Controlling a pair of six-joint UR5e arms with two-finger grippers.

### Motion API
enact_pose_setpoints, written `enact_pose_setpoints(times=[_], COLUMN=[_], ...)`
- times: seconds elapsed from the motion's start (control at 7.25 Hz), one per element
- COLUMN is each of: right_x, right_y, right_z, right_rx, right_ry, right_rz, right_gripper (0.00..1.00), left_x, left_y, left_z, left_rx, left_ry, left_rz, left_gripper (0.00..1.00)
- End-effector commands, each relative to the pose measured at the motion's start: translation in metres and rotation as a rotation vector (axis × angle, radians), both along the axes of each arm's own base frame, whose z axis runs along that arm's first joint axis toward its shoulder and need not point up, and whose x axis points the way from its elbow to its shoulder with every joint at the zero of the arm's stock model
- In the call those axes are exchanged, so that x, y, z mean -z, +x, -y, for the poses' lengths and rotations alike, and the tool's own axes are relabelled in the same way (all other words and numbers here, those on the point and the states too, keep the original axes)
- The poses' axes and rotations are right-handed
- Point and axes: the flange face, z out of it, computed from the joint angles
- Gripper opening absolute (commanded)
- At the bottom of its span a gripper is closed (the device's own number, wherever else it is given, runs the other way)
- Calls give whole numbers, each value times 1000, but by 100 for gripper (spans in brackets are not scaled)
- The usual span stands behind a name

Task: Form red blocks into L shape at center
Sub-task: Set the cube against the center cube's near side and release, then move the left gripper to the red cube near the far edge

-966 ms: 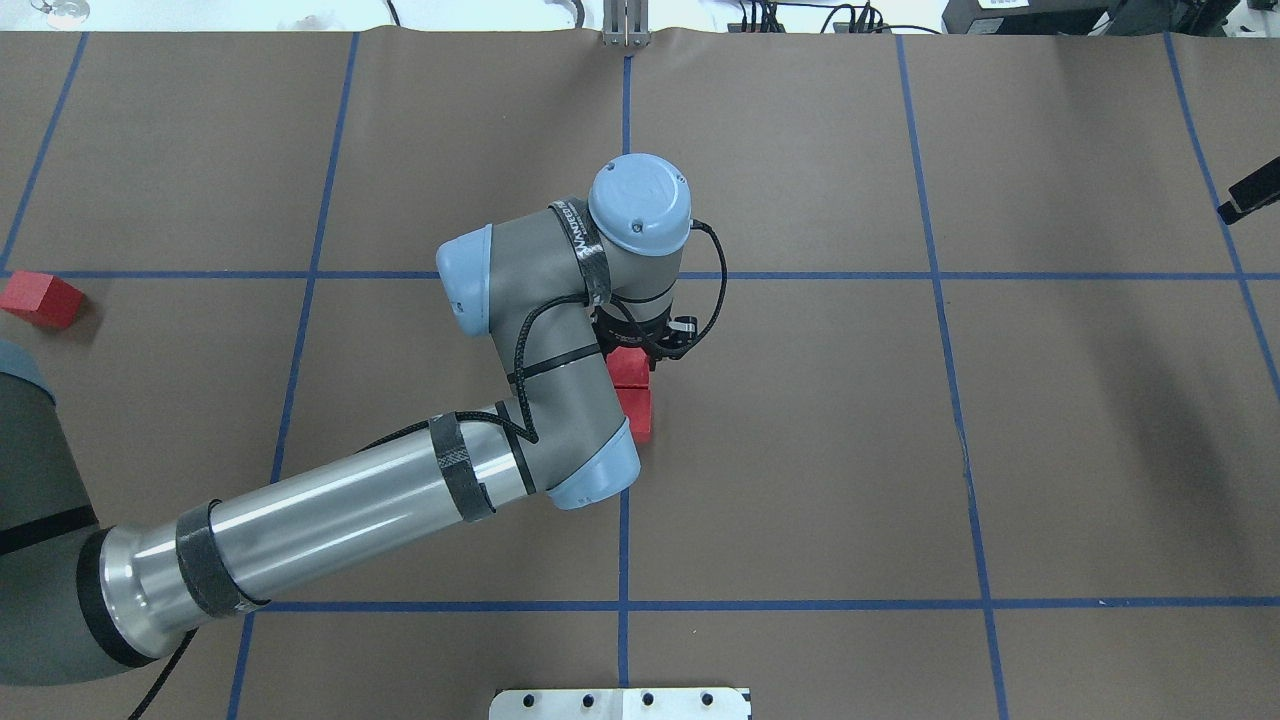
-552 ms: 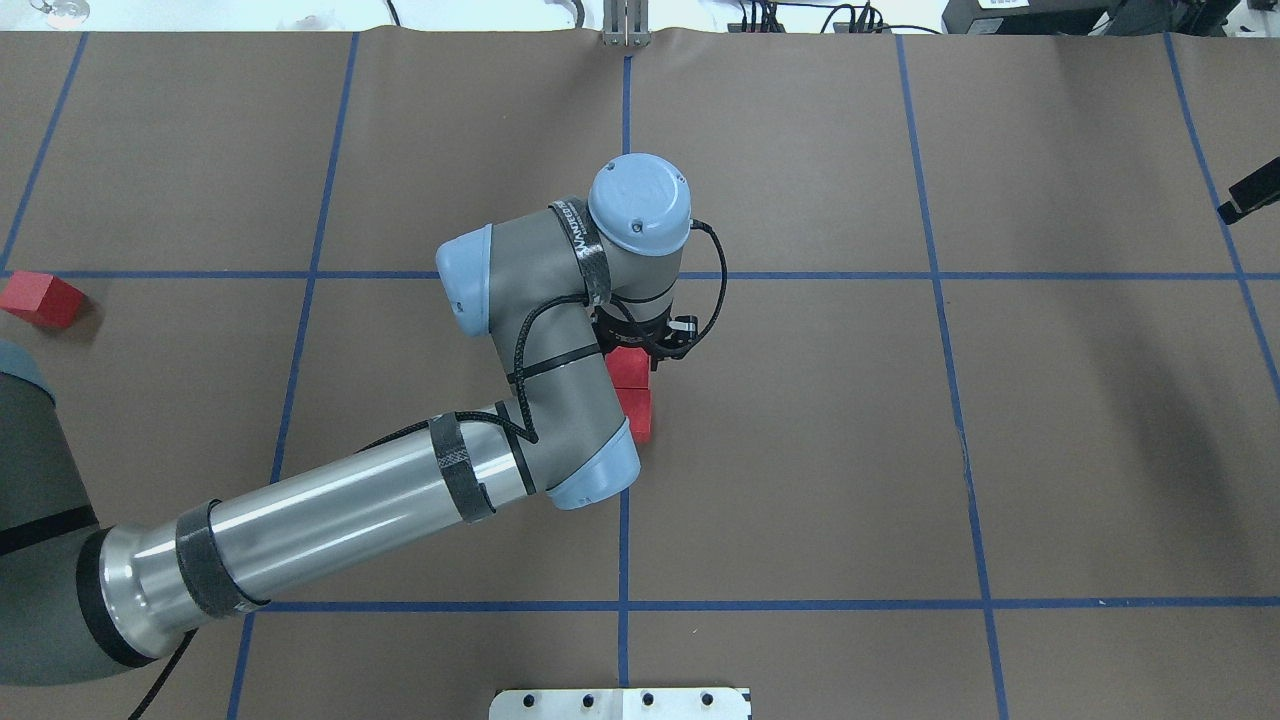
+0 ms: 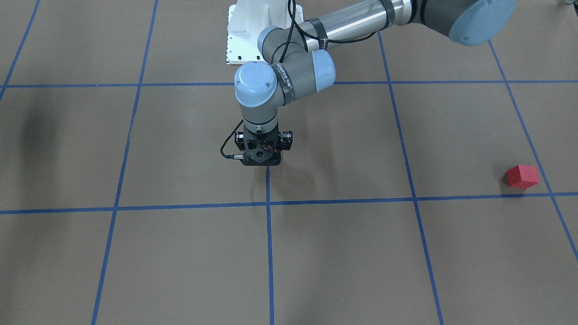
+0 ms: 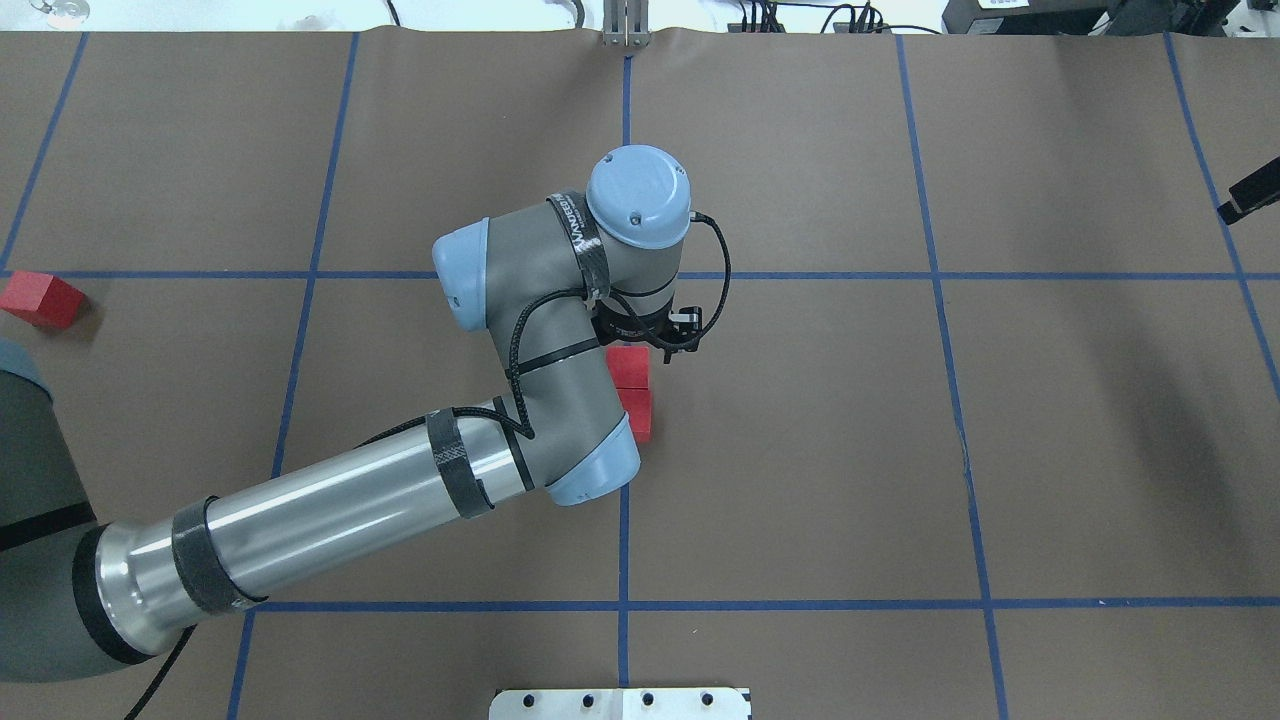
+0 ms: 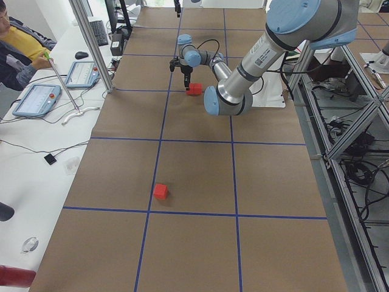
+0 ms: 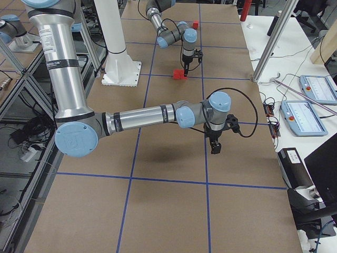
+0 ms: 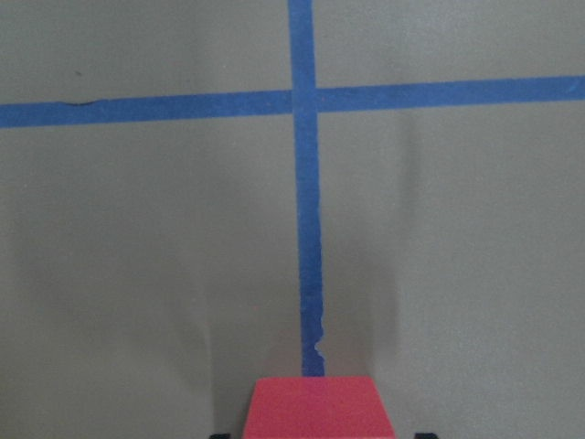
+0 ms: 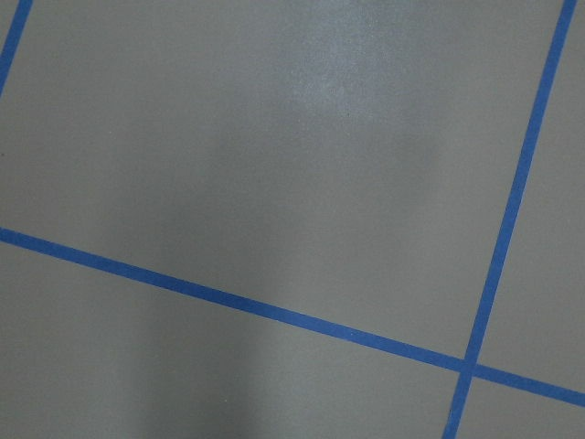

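- The left claw points straight down over the center of the brown counter. In the overhead view it is mostly hidden under its own wrist.
- In the left wrist view, its dark fingertips just peek in at the bottom edge, one on each side of the first red block. A strip of counter shows between each tip and the block, so the claw is wide and not touching it.
- The first red block sits on the vertical blue tape line, below the tape crossing in the upper middle of that view.
- Near the middle of the overhead view, the first red block and the second red block lie touching, one directly below the other in the frame. Both are on the vertical tape line. The blue-capped joint of the left arm partly hides the second.
- In the front-facing view the left claw stands in front of the pair and hides it.
- The third red block lies at the left edge of the overhead view, well apart from the pair. It appears at the lower right of the front-facing view.
- The right claw hangs near the middle of the right-side view over bare counter, well apart from the pair. Only a black tip shows at the right edge of the overhead view, and I cannot tell whether it is wide or narrow.
- A person sits at the upper left of the left-side view.
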Motion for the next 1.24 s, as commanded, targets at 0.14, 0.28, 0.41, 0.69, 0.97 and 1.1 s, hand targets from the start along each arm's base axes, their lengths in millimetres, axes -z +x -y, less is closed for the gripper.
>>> enact_pose_setpoints(times=[0.14,0.28,0.41,0.69,0.97,1.1], right_x=[-8,-27,-62,-122,-127,-127], right_y=[31,58,82,98,118,118], right_z=[-2,-12,-40,-98,-108,-108], right_rx=[-51,-93,-129,-148,-191,-193], right_ry=[-17,-52,-109,-216,-231,-233], right_rz=[1,0,-10,-38,-28,-28], right_gripper=[99,99,99,99,99,99], left_x=[-42,-85,-127,-192,-269,-312], left_y=[-90,-143,-185,-263,-352,-409], left_z=[4,4,9,27,48,51], left_rx=[-56,-90,-130,-216,-327,-350], left_ry=[147,218,224,273,350,345], left_rz=[-44,-29,-19,2,53,53], left_gripper=[100,100,100,100,100,100])
